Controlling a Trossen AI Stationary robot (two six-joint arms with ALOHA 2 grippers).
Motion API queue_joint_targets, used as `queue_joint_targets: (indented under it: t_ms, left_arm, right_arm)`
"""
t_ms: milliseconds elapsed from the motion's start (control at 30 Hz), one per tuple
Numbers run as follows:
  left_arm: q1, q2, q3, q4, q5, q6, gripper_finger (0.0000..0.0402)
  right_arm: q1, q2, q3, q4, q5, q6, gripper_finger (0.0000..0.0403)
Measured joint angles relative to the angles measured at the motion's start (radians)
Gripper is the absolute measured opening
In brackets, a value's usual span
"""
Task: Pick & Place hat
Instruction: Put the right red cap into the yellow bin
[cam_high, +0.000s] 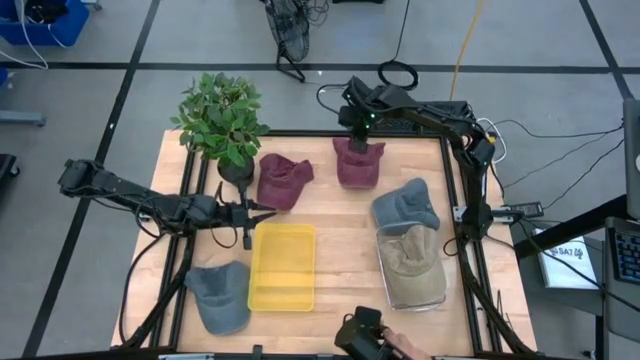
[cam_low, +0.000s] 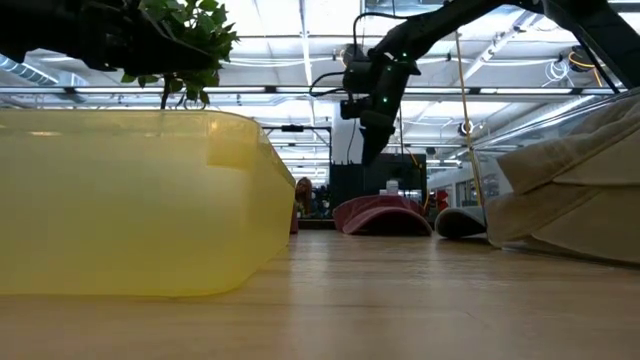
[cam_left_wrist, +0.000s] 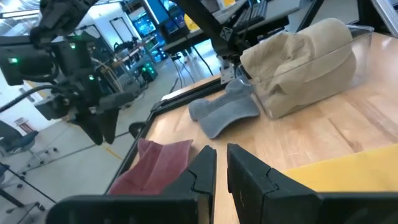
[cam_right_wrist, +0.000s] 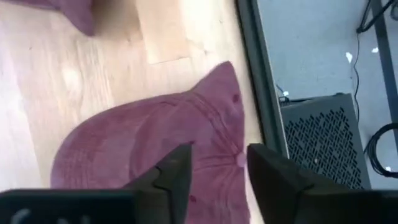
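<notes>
Items on the wooden surface (cam_high: 340, 240), listed from the left of the high view: the left claw (cam_high: 247, 214) is idling at left centre beside the potted plant (cam_high: 222, 120), its fingers nearly closed on nothing and pointing toward the yellow tray (cam_high: 283, 266); a grey cap (cam_high: 220, 297) is lying at lower left; a first maroon cap (cam_high: 282, 180) is lying just right of the plant; the yellow tray is sitting at lower centre, apparently empty; a second maroon cap (cam_high: 358, 163), judged to be the task's hat, is lying at upper centre close to the surface's far rail; a blue-grey cap (cam_high: 405, 207) is lying at right centre; a tan cap (cam_high: 410, 262) is resting in a clear bin (cam_high: 440, 292) at lower right. The right claw (cam_high: 361, 137) is hovering over the far end of the second maroon cap, released, with its fingers (cam_right_wrist: 177, 177) spread and nothing between them; in the right wrist view the crown button is showing in the gap between them. The hat is lying directly beneath this claw, long axis running from the upper edge toward the frame's centre, so a short drop looks sufficient. The right arm is far nearer than the left.
</notes>
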Motion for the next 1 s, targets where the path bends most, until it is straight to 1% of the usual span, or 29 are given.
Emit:
queue_joint_targets:
  t_ms: [133, 267, 500, 633, 767, 900, 1000]
  left_arm:
    - [0.003, 0.0, 0.0, 0.002, 0.0, 0.0, 0.0047]
    - [0.003, 0.0, 0.0, 0.002, 0.0, -0.006, 0.0047]
    - [0.003, 0.0, 0.0, 0.002, 0.0, -0.027, 0.0047]
    - [0.003, 0.0, 0.0, 0.002, 0.0, -0.022, 0.0047]
    - [0.003, 0.0, 0.0, 0.002, 0.0, -0.017, 0.0047]
    - [0.003, 0.0, 0.0, 0.009, 0.0, -0.003, 0.0047]
    - [0.003, 0.0, 0.0, 0.014, 0.0, 0.008, 0.0047]
  right_arm:
    - [0.024, 0.002, -0.036, 0.004, 0.001, -0.007, 0.0196]
    - [0.042, 0.001, -0.061, 0.012, 0.003, -0.036, 0.0223]
    - [0.067, 0.0, -0.064, 0.004, -0.001, -0.012, 0.0235]
    - [0.065, 0.004, -0.066, -0.023, -0.002, 0.021, 0.0244]
    - [0.055, 0.013, -0.095, -0.041, -0.027, 0.046, 0.0253]
    - [0.05, 0.028, -0.113, -0.035, -0.021, 0.051, 0.0258]
    - [0.047, 0.03, -0.133, -0.021, 0.006, 0.051, 0.0261]
